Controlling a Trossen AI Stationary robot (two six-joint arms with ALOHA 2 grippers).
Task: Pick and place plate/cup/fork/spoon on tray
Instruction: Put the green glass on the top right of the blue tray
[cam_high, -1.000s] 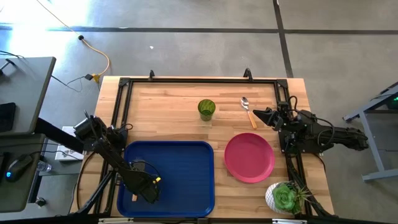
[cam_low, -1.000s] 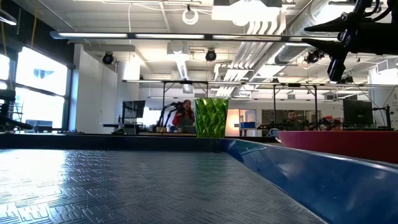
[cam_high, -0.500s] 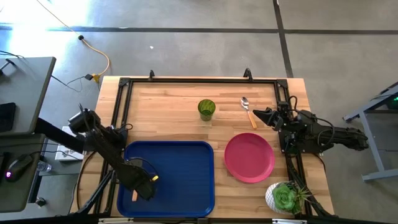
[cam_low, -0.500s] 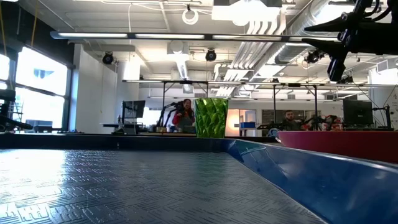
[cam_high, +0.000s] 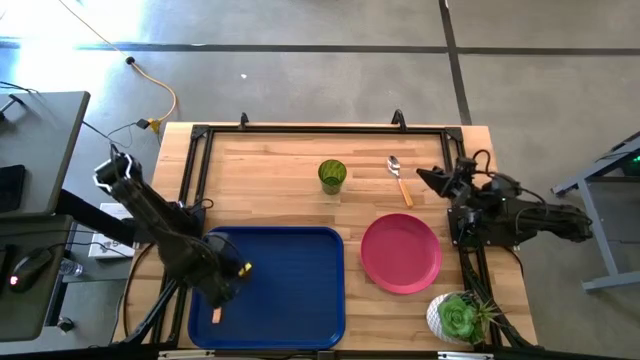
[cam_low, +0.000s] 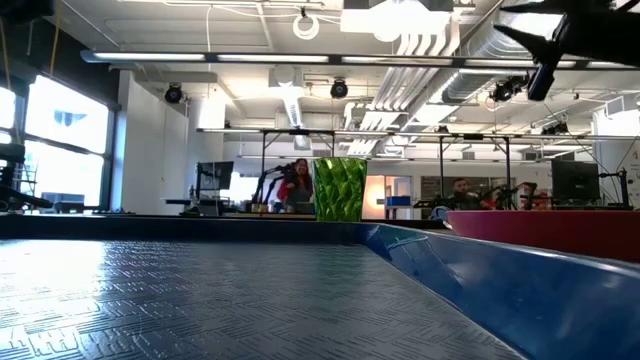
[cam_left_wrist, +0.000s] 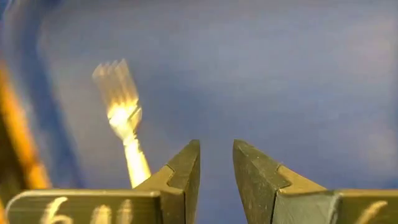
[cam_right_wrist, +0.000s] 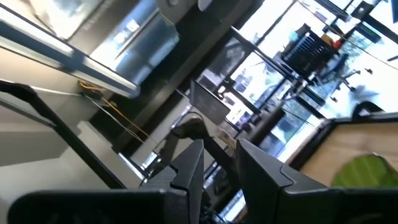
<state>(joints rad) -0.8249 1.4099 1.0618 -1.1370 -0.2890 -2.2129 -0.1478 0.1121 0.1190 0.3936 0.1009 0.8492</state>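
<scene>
I see the fork (cam_left_wrist: 124, 118), silver tines and orange handle, lying flat on the dark blue tray (cam_high: 290, 290) near its left rim. The left gripper (cam_left_wrist: 216, 163) hangs over the tray beside the fork, jaws slightly apart, holding nothing. The pink-red plate (cam_high: 400, 253), green cup (cam_high: 332, 176) and spoon (cam_high: 398, 178) rest on the wooden table (cam_high: 270, 170). The right gripper (cam_high: 424, 178) sits raised near the spoon, jaws narrowly parted and empty. I read no labels.
</scene>
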